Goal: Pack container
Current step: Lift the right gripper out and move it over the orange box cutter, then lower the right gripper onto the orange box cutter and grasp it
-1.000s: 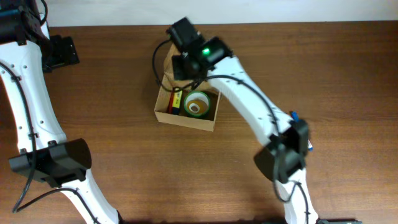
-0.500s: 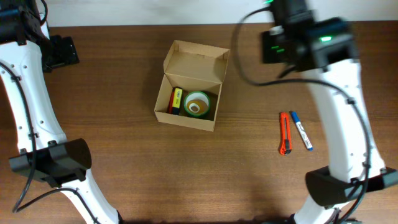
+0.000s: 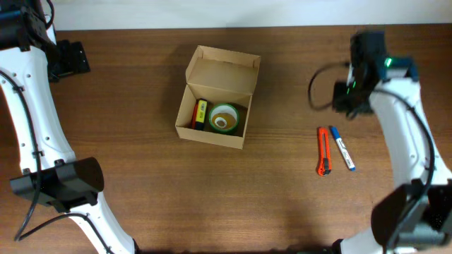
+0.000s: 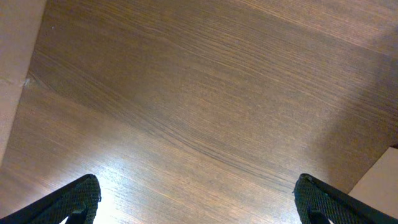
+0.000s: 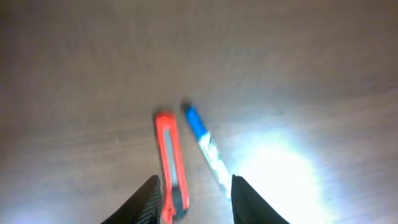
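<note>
The right wrist view is being smeared by blur, so any print on the blue marker (image 5: 204, 146) cannot be read. In the left wrist view, a pale corner (image 4: 382, 180) is being cut off at the lower right edge, and it cannot be told what it is. Inside the container (image 3: 210, 132), a yellow item (image 3: 201, 111) and a red item (image 3: 193, 117) are being half hidden against the left wall and are too small to be named.

One container is being shown, standing on the table (image 3: 141, 183) left of centre with its lid flap (image 3: 222, 73) tilted back and open. One tape roll (image 3: 224, 118) is being held in it. One red utility knife (image 5: 169, 163) and the one marker are being seen side by side on the table, well apart from the container.

The left gripper (image 4: 198, 202) is being kept wide over bare wood. The right gripper (image 5: 194, 200) is being held apart above the knife and marker, with nothing clasped.
</note>
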